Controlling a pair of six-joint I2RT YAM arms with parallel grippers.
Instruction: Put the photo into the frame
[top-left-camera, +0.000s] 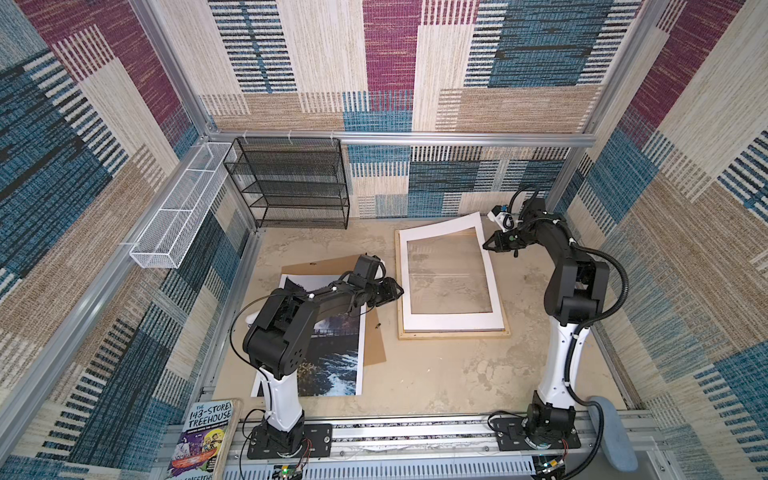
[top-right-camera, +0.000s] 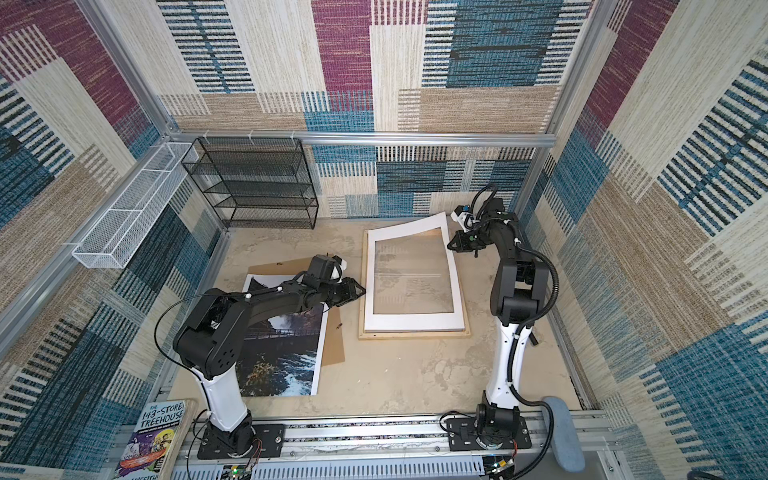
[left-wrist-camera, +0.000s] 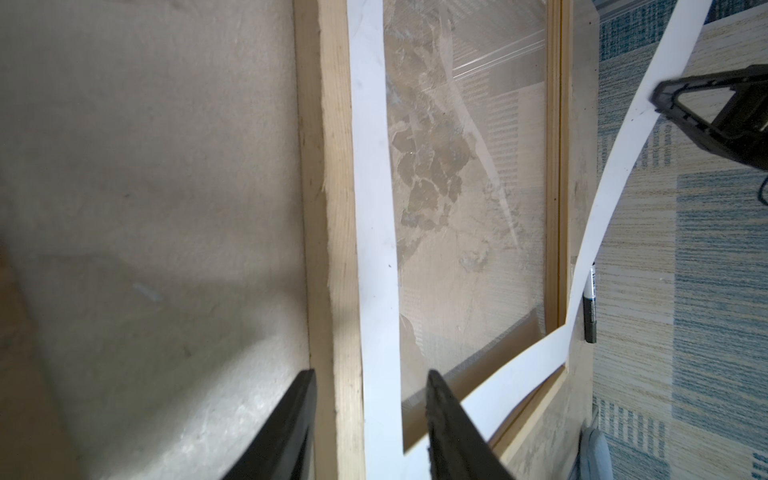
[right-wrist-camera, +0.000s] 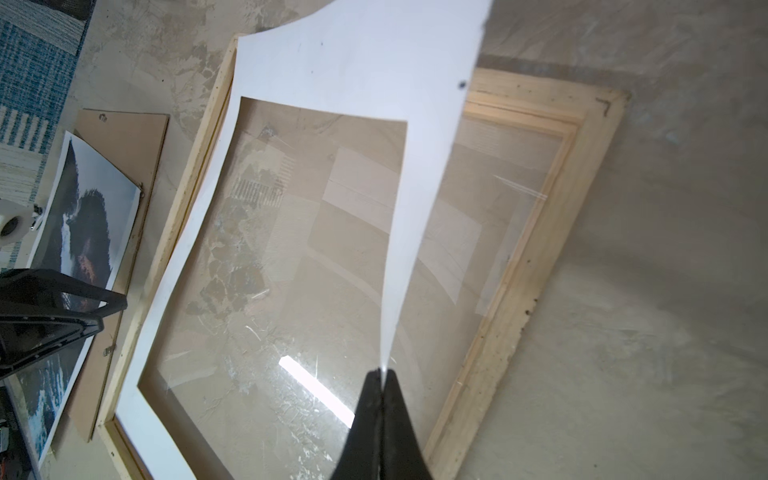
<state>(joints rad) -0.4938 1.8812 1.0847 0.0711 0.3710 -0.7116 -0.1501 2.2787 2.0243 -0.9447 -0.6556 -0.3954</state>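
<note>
The photo (top-left-camera: 332, 357) (top-right-camera: 282, 357) (right-wrist-camera: 87, 216) lies flat on a brown backing board (top-left-camera: 328, 266) at the left, partly hidden under the left arm. The pale wood frame (top-left-camera: 453, 334) (top-right-camera: 415, 334) (left-wrist-camera: 328, 208) (right-wrist-camera: 519, 291) lies at centre right, with glass and a white mat (top-left-camera: 453, 322) (top-right-camera: 415, 322) (left-wrist-camera: 374, 166) (right-wrist-camera: 353, 70) in it. My right gripper (top-left-camera: 485, 245) (top-right-camera: 449, 246) (right-wrist-camera: 382, 372) is shut on the mat's right edge, which curls up off the frame. My left gripper (top-left-camera: 400, 291) (top-right-camera: 362, 293) (left-wrist-camera: 371, 374) is open, its jaws astride the frame's left strip and the mat's left border.
A black mesh shelf (top-left-camera: 291, 183) stands against the back wall and a white wire basket (top-left-camera: 178, 216) hangs on the left wall. A book (top-left-camera: 203, 440) leans at the front left. A marker pen (left-wrist-camera: 590, 299) lies to the right of the frame.
</note>
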